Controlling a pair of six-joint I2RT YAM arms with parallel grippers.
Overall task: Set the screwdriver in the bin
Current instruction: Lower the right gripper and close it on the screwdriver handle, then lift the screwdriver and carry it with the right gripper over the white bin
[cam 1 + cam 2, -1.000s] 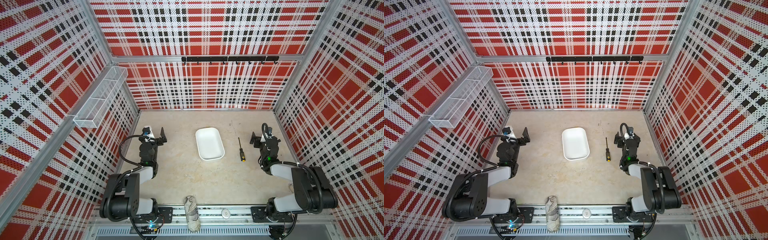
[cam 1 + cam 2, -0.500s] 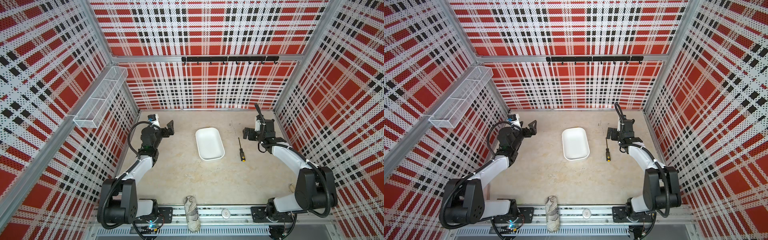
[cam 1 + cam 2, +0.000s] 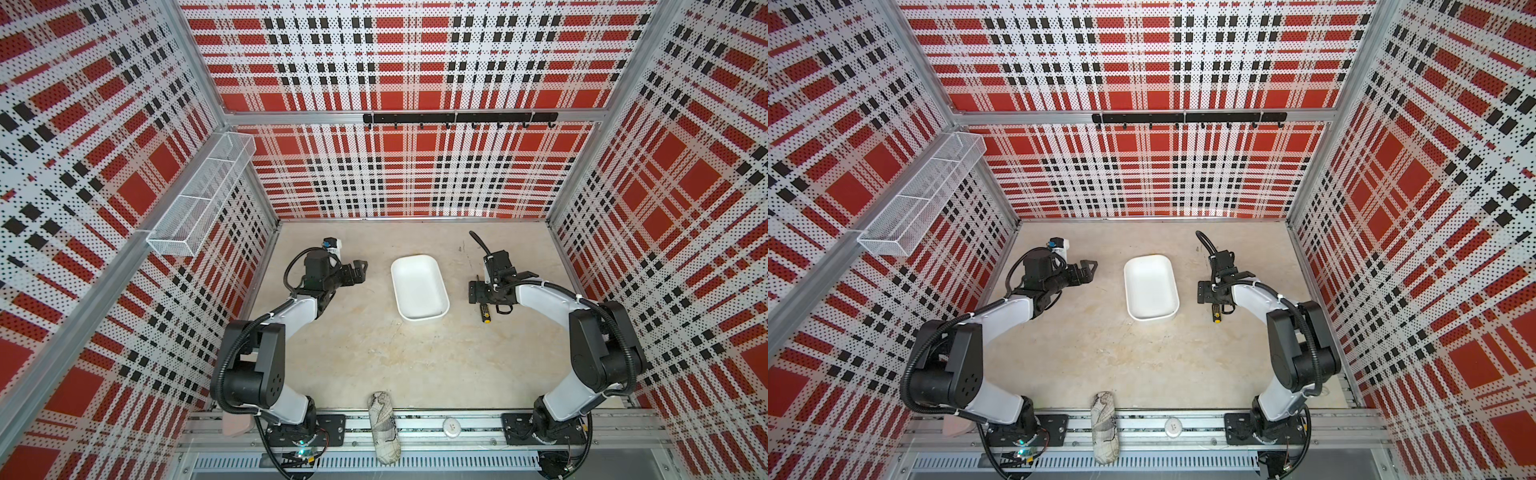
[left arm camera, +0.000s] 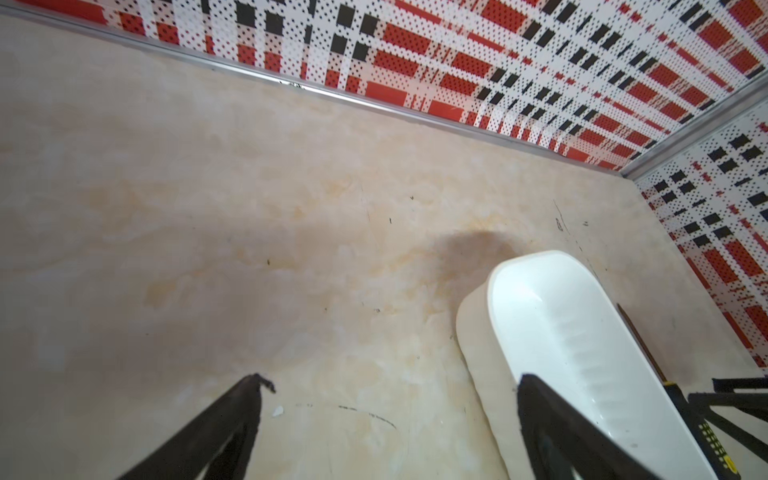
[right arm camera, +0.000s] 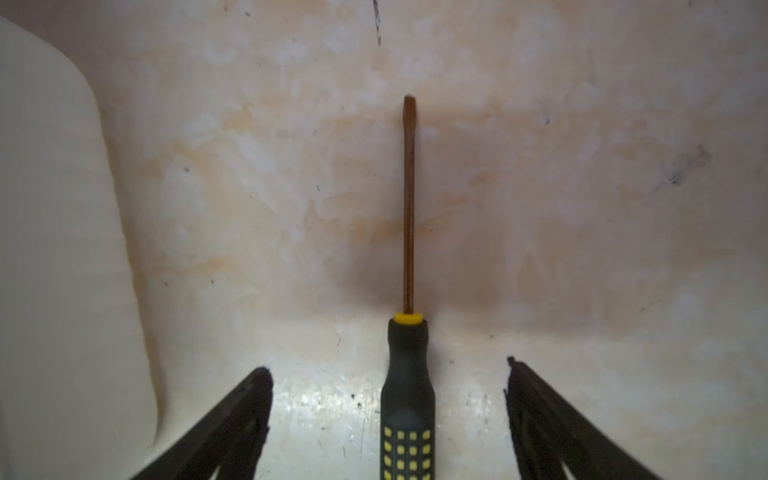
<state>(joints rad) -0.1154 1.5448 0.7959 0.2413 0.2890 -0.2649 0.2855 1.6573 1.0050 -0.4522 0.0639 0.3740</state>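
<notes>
In both top views the white bin (image 3: 419,286) (image 3: 1150,286) lies near the middle of the beige marbled desk (image 3: 374,365). The screwdriver (image 3: 484,312) (image 3: 1216,312) lies flat on the desk just to the right of the bin, apart from it and roughly in line with its long side. Only its black-and-yellow handle end shows, pointing toward the front rail, because the wrist of the right arm (image 3: 544,297) sits directly above the rest. The right jaws point down over the tool, and their gap is hard to read from here. The left arm (image 3: 297,309) reaches along the left of the desk, its jaws aimed toward the bin and well short of it. A white wire-mesh basket (image 3: 203,199) hangs on the left wall and a black hook rail (image 3: 457,118) on the back wall.

In the left wrist view the left jaws stand wide open, two dark fingers (image 4: 232,419) over the desk, holding nothing. The bin (image 4: 582,332) lies ahead of them. Past its far wall the screwdriver's thin shaft (image 4: 636,338) rests on the desk.

In the right wrist view the right jaws are open, with one finger (image 5: 232,424) on each side of the screwdriver's handle (image 5: 407,395). Desk shows between each finger and the handle, so nothing is gripped. The brownish shaft runs straight away to a flat tip. The bin's smooth wall (image 5: 54,249) runs alongside, clear of the tool.
</notes>
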